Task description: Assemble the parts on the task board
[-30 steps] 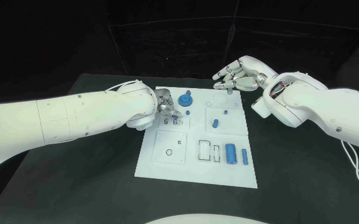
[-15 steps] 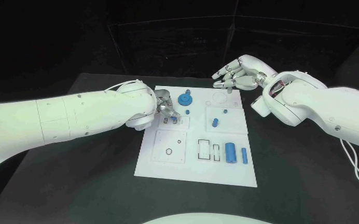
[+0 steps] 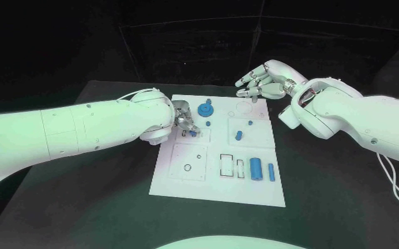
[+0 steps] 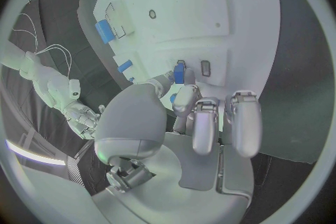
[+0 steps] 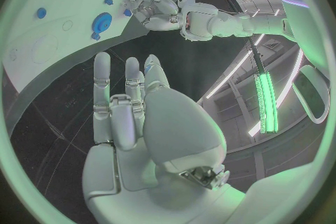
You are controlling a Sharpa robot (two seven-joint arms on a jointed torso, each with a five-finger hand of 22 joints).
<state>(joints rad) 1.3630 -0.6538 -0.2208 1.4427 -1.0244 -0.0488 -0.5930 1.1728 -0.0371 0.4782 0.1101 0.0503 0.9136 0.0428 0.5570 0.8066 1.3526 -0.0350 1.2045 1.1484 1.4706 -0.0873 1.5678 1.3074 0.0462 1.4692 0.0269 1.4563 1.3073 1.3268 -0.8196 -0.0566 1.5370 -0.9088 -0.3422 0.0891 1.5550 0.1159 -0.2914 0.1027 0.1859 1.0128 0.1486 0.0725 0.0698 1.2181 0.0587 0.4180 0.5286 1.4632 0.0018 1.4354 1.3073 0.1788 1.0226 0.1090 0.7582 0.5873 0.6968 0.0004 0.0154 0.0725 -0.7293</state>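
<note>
A small blue part (image 4: pixel 179 73) is pinched between the fingertips of the left hand (image 3: pixel 184 123) and is held against the task board (image 3: pixel 187 183), at a pair of small slots in the board's left half, toward the far end. In the left wrist view the part is seen standing at one slot, with the neighbouring slot (image 4: pixel 206 68) just beside it unfilled; the remaining fingers (image 4: pixel 241 123) of that hand are curled beside the pinching ones.

The task board is laid in the middle of the black table (image 3: pixel 100 203), its long side running from near to far. A blue gear-like disc (image 3: pixel 205 110) is seated near the far edge, just right of the left hand. A small blue peg (image 3: pixel 250 125) and a short blue cylinder (image 3: pixel 238 136) are found in the right half, close together. Toward the near end, a larger blue cylinder (image 3: pixel 256 169) and a thin blue bar (image 3: pixel 271 172) are laid side by side, right of two rectangular recesses (image 3: pixel 227 166).

The right hand (image 3: pixel 260 85) is held above the table just beyond the board's far right corner. Nothing is gripped by it; its fingers (image 5: pixel 103 75) are extended and slightly apart, and no contact with the board is seen.
</note>
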